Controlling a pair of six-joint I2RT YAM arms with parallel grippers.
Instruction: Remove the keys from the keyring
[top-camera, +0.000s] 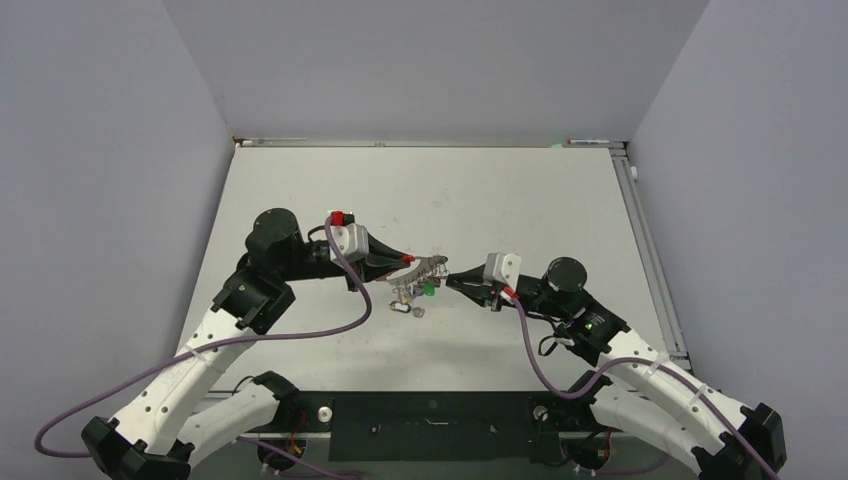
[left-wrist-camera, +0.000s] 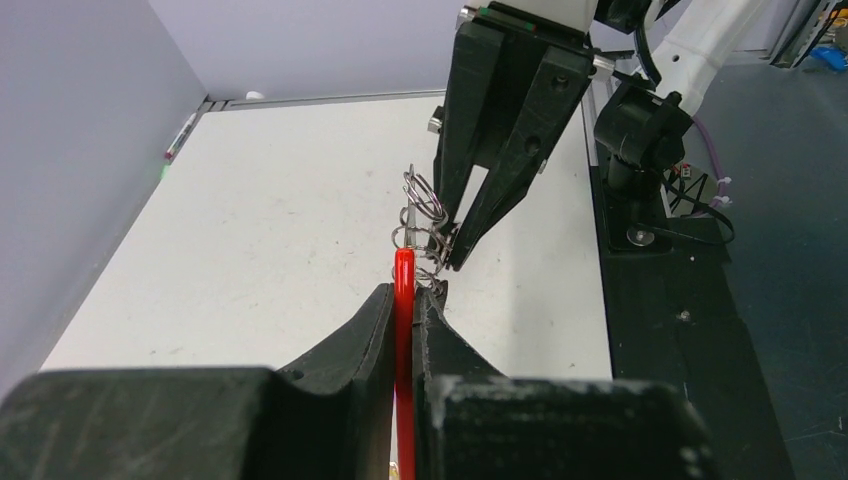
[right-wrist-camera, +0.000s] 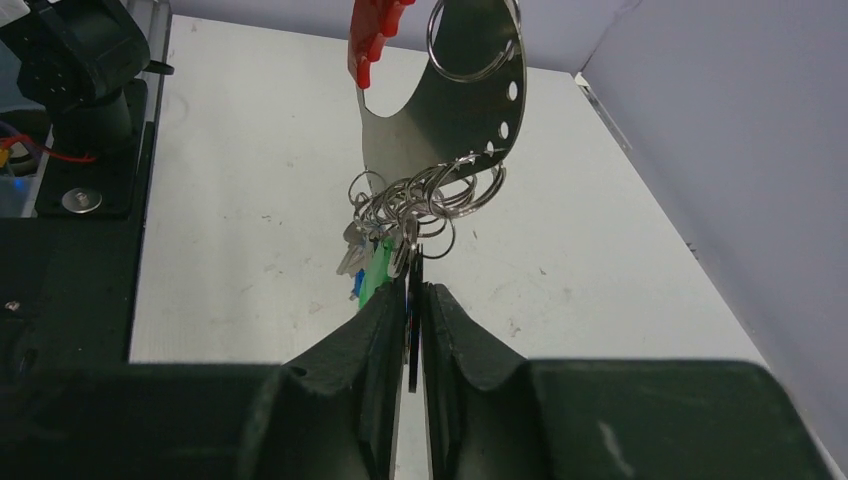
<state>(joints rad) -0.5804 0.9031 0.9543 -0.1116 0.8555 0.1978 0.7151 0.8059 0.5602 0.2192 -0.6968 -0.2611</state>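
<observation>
Scuffed white table (top-camera: 300, 200), plain grey walls (top-camera: 100, 150), metal rail (top-camera: 647, 240) along its right edge

We could read no text, label, brand, number or sign in any of the three views. Any small marks were too fine for us to make out.

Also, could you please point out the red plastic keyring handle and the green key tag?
Red plastic keyring handle (left-wrist-camera: 403, 300): left wrist view, thin edge.
Green key tag (right-wrist-camera: 373, 272): right wrist view, flat face.
</observation>
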